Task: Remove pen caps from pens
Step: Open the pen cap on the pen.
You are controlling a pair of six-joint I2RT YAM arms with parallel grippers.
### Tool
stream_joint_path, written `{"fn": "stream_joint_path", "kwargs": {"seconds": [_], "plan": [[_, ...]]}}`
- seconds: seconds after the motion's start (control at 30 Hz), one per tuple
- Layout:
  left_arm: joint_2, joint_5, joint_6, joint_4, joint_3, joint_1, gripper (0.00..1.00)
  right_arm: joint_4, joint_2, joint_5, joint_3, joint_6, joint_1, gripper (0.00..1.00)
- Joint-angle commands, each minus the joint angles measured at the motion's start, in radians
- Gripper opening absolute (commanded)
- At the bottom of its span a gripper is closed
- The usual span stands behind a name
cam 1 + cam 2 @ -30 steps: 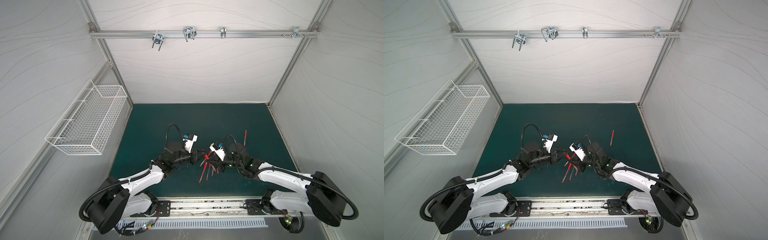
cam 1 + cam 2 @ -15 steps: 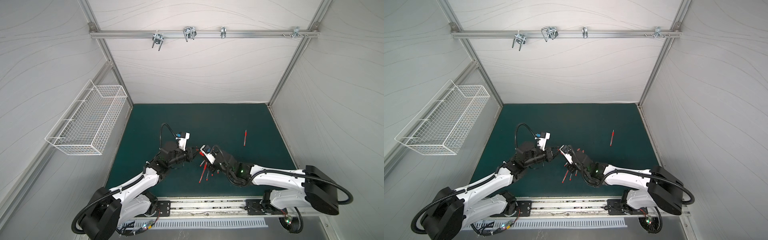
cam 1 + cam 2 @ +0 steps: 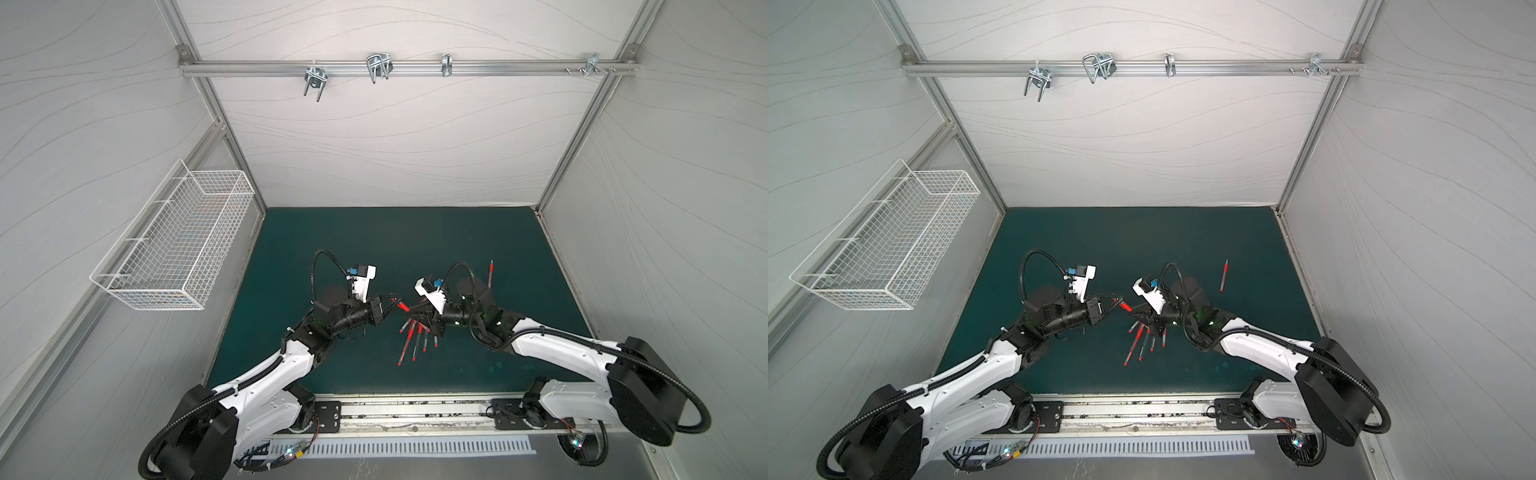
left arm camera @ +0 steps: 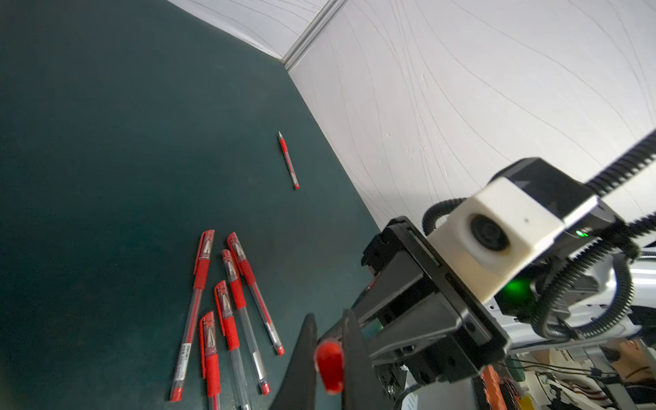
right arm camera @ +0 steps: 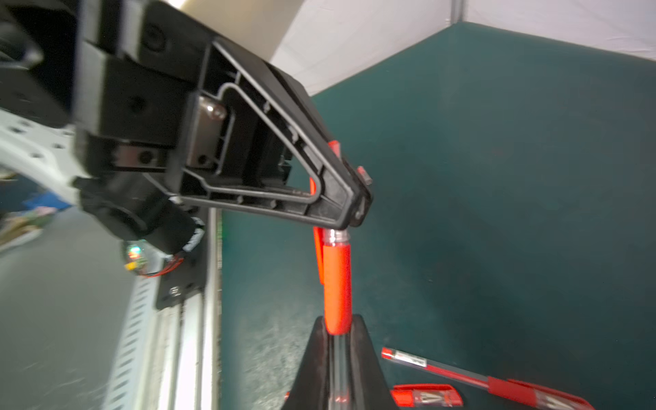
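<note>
The left end effector (image 4: 329,340) clenches the cap (image 4: 330,369), the right end effector (image 5: 337,326) clenches the pen (image 5: 337,284); best pull straight apart along its axis.

Bright, even white light fills both top views, with only faint shadow on the mat (image 3: 374,241) toward six o'clock. Wide-angle perspective slants the frame posts (image 3: 226,137) at three and nine o'clock. The right wrist view smears the left gripper (image 5: 358,202) with motion blur — the left wrist view shows the pen cap (image 4: 330,365) out of focus.
</note>
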Motion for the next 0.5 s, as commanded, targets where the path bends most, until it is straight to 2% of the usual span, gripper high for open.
{"fn": "stream_joint_path", "kwargs": {"seconds": [0.0,0.1,0.2,0.27,0.33,0.37,0.43,0.47], "plan": [[-0.014,-0.151,-0.007,0.051,-0.009,0.07,0.0,-0.145,-0.046,0.007,-0.034,0.019,-0.016,0.0],[-0.008,-0.152,-0.023,0.043,0.001,0.072,0.0,-0.238,-0.072,0.432,-0.009,-0.092,0.147,0.0],[-0.009,-0.159,-0.057,0.038,-0.004,0.085,0.0,-0.266,-0.028,0.873,0.027,-0.17,0.326,0.0],[-0.01,-0.158,-0.085,0.032,-0.005,0.102,0.0,-0.254,0.024,1.064,0.048,-0.206,0.398,0.0],[-0.017,-0.162,-0.099,0.018,-0.006,0.113,0.0,-0.244,0.061,1.139,0.066,-0.215,0.428,0.0],[-0.021,-0.166,-0.103,0.013,-0.005,0.114,0.0,-0.251,0.065,1.117,0.071,-0.205,0.428,0.0],[-0.032,-0.165,-0.105,0.011,-0.006,0.116,0.0,-0.262,0.048,0.993,0.065,-0.182,0.403,0.0],[-0.04,-0.168,-0.104,0.006,-0.005,0.117,0.0,-0.279,0.03,0.889,0.061,-0.162,0.37,0.0]]}}
